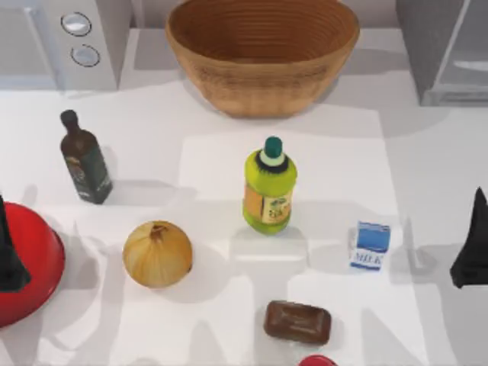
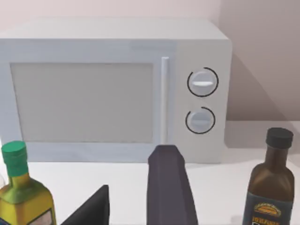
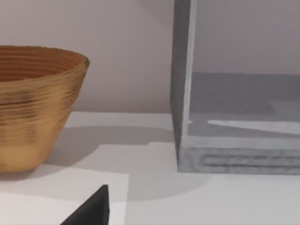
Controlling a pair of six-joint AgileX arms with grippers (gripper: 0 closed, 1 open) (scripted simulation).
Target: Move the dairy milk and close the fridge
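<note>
The desk [image 1: 427,160] before me is white and matte, with a paler rectangular patch set into its middle. Taking the woven basket [image 1: 263,53] as landmark: the patch begins just in front of it and runs forward. Behind the basket a plain pinkish-beige wall [image 3: 126,56] rises straight from the desk's back edge. Light falls from above; soft grey shadows spread over the desk beside and in front of the basket, and more of them cross the desk's near part.
</note>
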